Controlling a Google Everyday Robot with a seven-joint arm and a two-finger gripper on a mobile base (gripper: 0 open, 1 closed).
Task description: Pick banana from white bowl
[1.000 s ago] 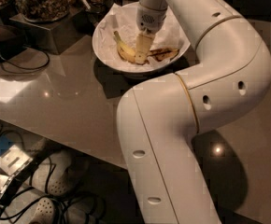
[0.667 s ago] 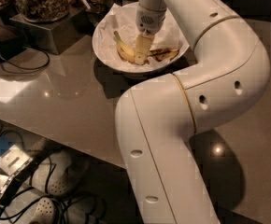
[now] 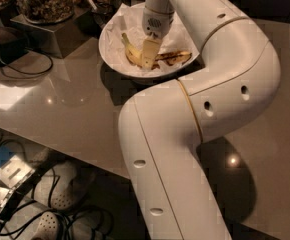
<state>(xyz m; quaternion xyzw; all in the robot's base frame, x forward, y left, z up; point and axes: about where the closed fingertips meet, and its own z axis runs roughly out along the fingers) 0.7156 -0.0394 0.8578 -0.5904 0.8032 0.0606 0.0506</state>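
The white bowl [image 3: 108, 54], lined with crumpled white paper, stands at the back of the grey table. The banana [image 3: 178, 57] lies across its bottom, yellow at the left end and dark-streaked toward the right. My gripper [image 3: 148, 57] reaches straight down into the bowl from the wrist [image 3: 157, 14] and sits on the middle of the banana, hiding that part. The banana rests in the bowl and is not lifted.
My large white arm [image 3: 210, 99] bends across the table's right half and hides the bowl's right rim. Glass jars of nuts [image 3: 45, 1] stand on a metal box [image 3: 50, 34] at the back left. A black cable [image 3: 27, 66] lies left. Shoes [image 3: 60, 189] are below the table's edge.
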